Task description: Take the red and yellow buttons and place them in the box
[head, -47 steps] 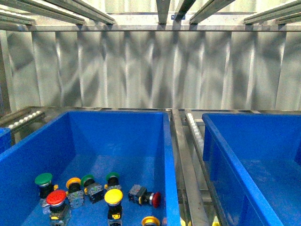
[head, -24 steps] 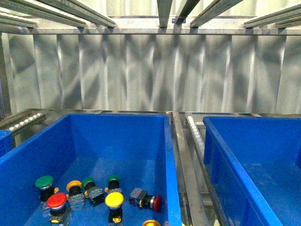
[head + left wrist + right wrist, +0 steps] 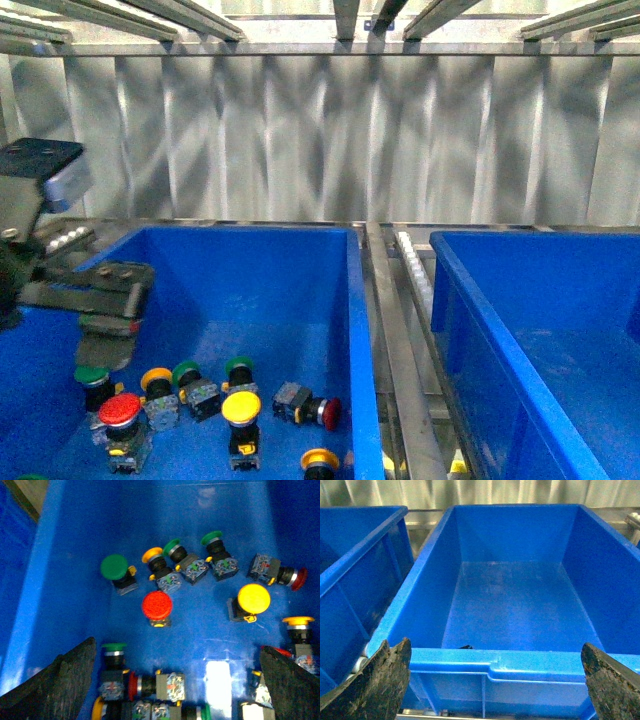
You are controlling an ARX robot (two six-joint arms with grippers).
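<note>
Several push buttons lie on the floor of the left blue crate [image 3: 250,270]. Among them are a red-capped one [image 3: 119,409], a yellow-capped one [image 3: 241,407], a red one on its side [image 3: 325,412] and a yellow one [image 3: 320,460] at the near edge. In the left wrist view I see the red cap [image 3: 157,605], the yellow cap [image 3: 253,598] and green caps [image 3: 114,566]. My left gripper [image 3: 100,350] [image 3: 176,650] hangs open and empty above the buttons. The blue box [image 3: 480,320] [image 3: 520,535] stands on the right. My right gripper [image 3: 495,652] is open just before its rim.
A metal roller rail [image 3: 410,270] runs between the two crates. Corrugated metal wall [image 3: 320,140] stands behind. Another blue crate [image 3: 355,555] flanks the box in the right wrist view. More buttons [image 3: 170,687] crowd the crate floor close under my left gripper.
My left arm has come into the front view at the left, over the crate of buttons. The buttons have not moved.
</note>
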